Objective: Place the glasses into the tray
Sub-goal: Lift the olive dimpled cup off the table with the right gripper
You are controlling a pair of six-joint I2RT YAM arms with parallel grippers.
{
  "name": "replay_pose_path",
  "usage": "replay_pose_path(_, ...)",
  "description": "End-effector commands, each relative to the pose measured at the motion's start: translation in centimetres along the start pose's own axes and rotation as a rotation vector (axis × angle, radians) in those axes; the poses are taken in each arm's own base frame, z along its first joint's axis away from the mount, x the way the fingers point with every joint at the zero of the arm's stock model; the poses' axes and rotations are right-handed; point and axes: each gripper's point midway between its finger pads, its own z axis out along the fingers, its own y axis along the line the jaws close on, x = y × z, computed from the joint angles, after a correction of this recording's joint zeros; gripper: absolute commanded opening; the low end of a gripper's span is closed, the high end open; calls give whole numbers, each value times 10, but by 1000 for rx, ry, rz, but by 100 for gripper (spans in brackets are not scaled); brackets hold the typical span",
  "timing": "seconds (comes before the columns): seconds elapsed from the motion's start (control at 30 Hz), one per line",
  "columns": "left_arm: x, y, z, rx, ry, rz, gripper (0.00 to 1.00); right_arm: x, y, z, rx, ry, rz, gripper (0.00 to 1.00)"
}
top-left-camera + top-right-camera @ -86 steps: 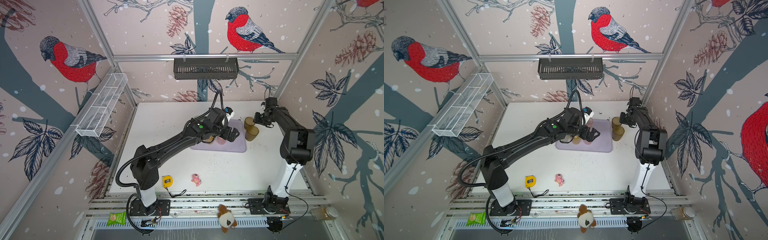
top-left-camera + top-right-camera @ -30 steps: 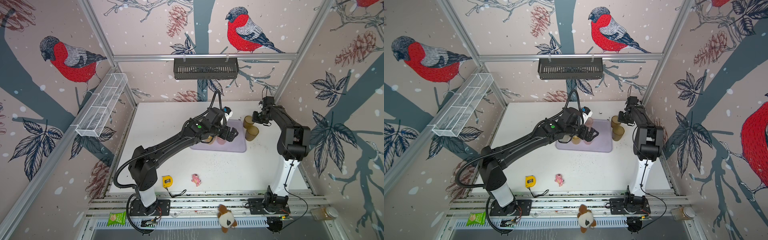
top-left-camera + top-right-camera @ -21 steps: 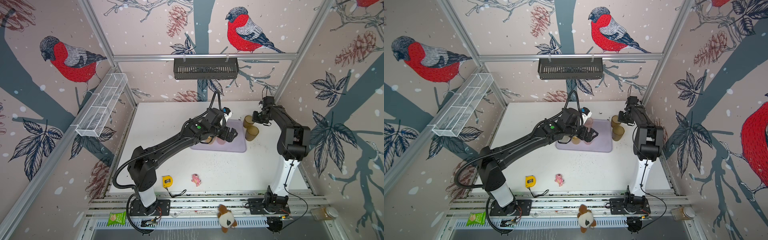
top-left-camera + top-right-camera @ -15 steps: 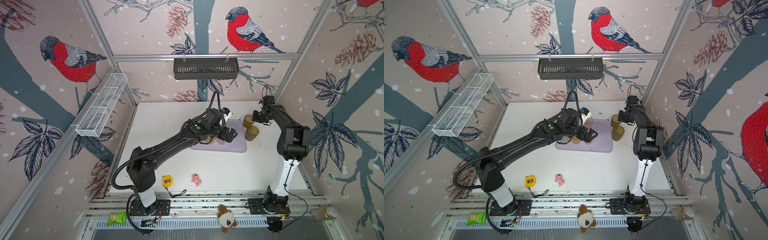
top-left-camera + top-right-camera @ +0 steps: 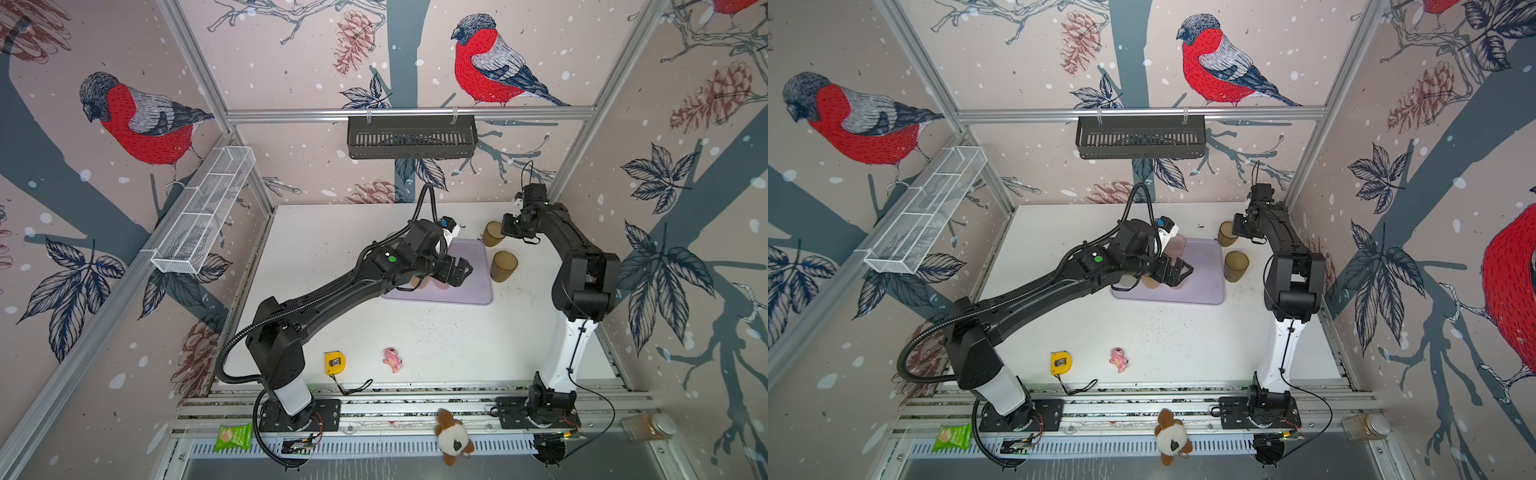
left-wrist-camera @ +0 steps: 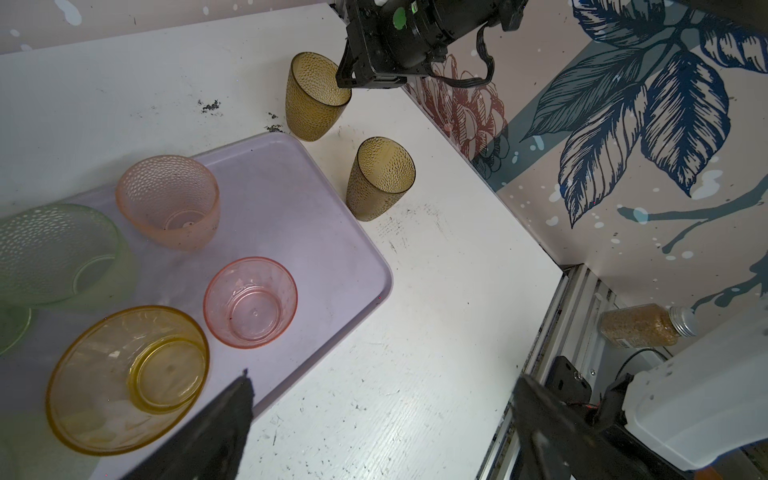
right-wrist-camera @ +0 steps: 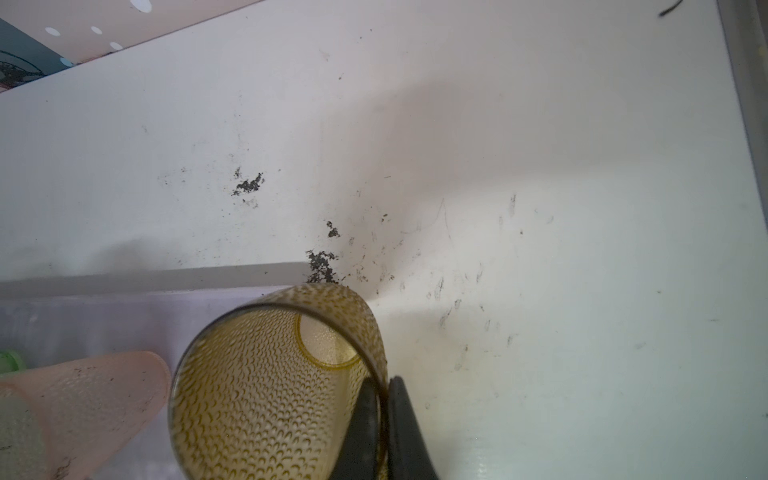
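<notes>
The right gripper (image 7: 382,388) is pinched onto the wall of the far brown glass (image 7: 257,386), one finger inside the mouth and one outside, just below the rim. That glass is off the tray (image 6: 291,216), just beside its far corner. Whether its base rests on the worktop (image 6: 436,291) or is lifted clear, I cannot tell. The near brown glass (image 6: 380,178) stands upright on the worktop, close beside the tray's edge.

The left gripper (image 6: 384,376) hangs wide open and empty over the tray's near edge. On the tray stand pink, amber and green glasses and bowls, all mouth up.

These look like thin translucent plastic, so probably light and not brittle, but the wall may flex under a pinch. The dimpled surface of the brown ones should give the pads some bite. A one-sided rim grip lets an empty glass swing or tilt, so it likely needs a slow carry and a level set-down. For the near brown glass, the same hold on the wall at the rim seems best, taken on the side away from the tray.
</notes>
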Motion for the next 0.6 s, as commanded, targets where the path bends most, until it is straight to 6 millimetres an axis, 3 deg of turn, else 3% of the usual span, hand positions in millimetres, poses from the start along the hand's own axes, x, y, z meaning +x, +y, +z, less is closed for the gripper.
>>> replay_pose_path(0.0,-9,-2,-4,6,-41,-1,97,-1,9,-3,-5,3,-22,1)
replay_pose_path(0.33,-3,2,-12,-11,-53,-26,97,-4,51,-5,-5,4,-107,1)
replay_pose_path(0.57,4,11,-15,-59,-45,-49,97,6,72,-2,-16,24,-140,1)
